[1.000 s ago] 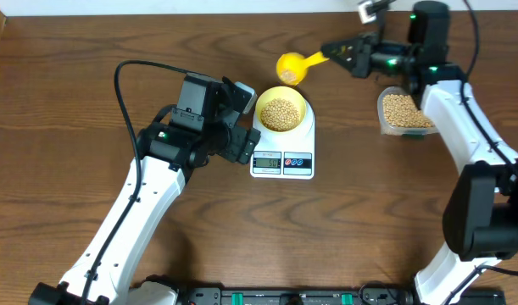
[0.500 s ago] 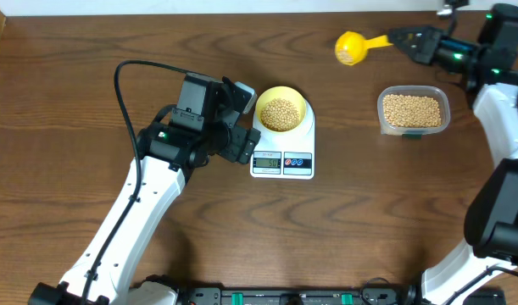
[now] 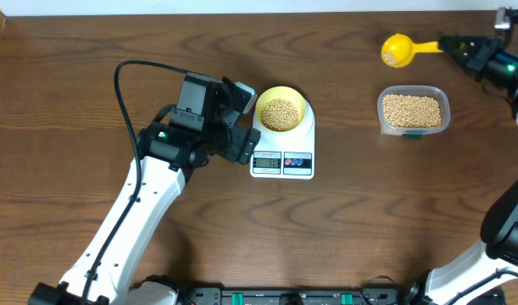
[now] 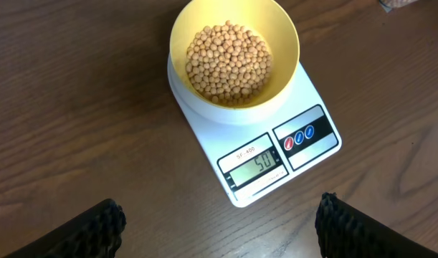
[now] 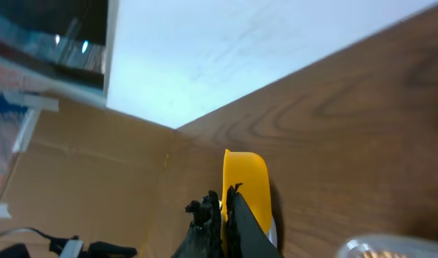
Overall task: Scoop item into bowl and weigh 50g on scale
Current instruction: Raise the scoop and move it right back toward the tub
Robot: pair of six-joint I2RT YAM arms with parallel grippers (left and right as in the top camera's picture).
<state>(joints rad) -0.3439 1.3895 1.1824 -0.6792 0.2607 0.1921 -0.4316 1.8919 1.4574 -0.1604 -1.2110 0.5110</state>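
Your right gripper (image 3: 452, 42), upper right, pinches the scoop (image 3: 397, 49) by its stiff handle, a sound hold since light, hard beans (image 4: 228, 61) roll freely; left gripper (image 4: 220, 233) stands spread.

The scale (image 4: 256, 142) carries small print on its front, "SF-400" (image 4: 246, 152), just above the display (image 4: 258, 166). The display reads 50. Beside it, three round buttons (image 4: 300, 135) bear tiny symbols I cannot make out. From overhead the digits are too small to read.
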